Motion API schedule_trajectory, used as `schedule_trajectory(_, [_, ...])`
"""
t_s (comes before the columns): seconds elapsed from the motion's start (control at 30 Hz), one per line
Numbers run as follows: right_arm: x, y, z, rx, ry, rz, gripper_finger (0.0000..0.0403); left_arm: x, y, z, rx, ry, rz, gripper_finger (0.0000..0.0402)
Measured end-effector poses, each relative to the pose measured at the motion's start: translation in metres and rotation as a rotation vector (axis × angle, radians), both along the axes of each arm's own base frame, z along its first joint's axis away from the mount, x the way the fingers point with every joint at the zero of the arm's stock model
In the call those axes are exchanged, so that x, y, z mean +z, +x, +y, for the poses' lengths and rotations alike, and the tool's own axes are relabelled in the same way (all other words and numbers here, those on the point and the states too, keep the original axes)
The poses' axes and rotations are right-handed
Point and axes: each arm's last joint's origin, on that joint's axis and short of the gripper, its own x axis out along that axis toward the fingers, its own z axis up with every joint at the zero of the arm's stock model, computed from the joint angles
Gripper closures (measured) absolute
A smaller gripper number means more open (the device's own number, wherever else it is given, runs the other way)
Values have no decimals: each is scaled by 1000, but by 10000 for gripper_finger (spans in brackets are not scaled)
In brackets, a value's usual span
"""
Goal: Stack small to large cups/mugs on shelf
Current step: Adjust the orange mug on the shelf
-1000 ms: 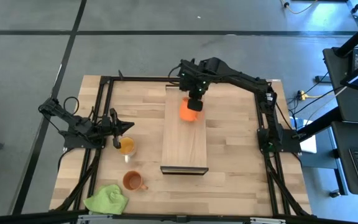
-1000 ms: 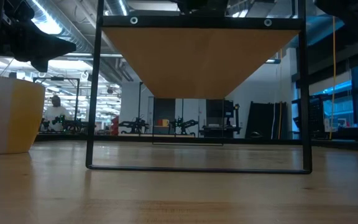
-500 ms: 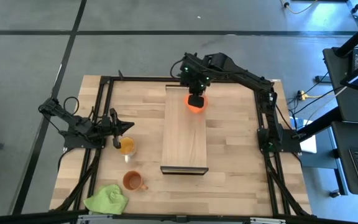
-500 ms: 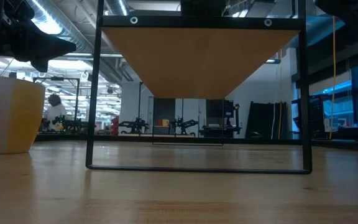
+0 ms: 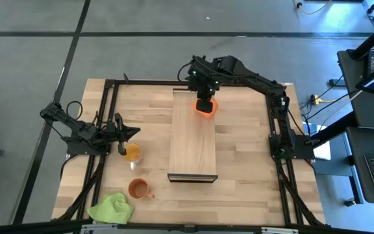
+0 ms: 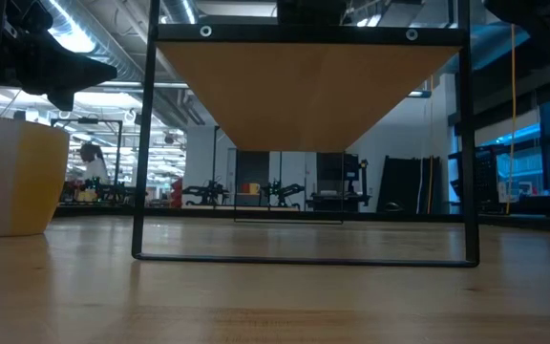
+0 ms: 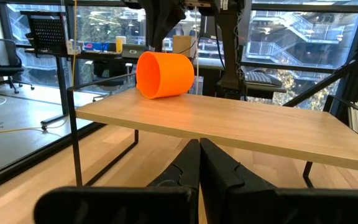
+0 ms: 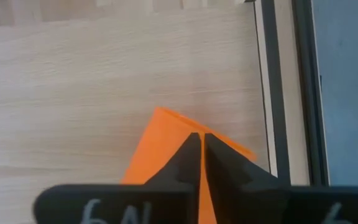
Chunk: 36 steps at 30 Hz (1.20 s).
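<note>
Right tool [image 5: 204,106] was clamped on the orange mug [image 5: 206,109], tilted over the far end of the shelf [image 5: 191,146]. Left tool [image 5: 123,151] sat pinched shut beside the amber cup [image 5: 132,153] near the table's left edge.

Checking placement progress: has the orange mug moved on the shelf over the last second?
Yes. In the high view the orange mug, held by the right gripper, shifted toward the shelf's far right corner.

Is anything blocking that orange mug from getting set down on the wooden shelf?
Nothing visible. The right end effector holds the orange mug tilted over the shelf, at its far end, and the board around it is bare.
</note>
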Motion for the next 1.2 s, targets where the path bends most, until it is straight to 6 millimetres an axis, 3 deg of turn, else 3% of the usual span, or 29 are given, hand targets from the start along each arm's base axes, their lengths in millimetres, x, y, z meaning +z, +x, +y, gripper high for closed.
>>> schedule_trajectory(0.47, [2, -9, -22, -64, -40, 3, 306, 0, 0, 0, 0, 0, 0, 401])
schedule_trajectory(0.77, [19, -35, -39, -148, -66, -3, 291, 0, 0, 0, 0, 0, 0, 401])
schedule_trajectory(0.93, [26, -57, -49, -279, -54, 49, 278, 0, 0, 0, 0, 0, 0, 401])
schedule_trajectory(1.1, [22, -61, -53, -393, -14, 48, 270, 0, 0, 0, 0, 0, 0, 401])
schedule_trajectory(1.2, [20, -58, -50, -376, 5, 46, 270, 0, 0, 0, 0, 0, 0, 401])
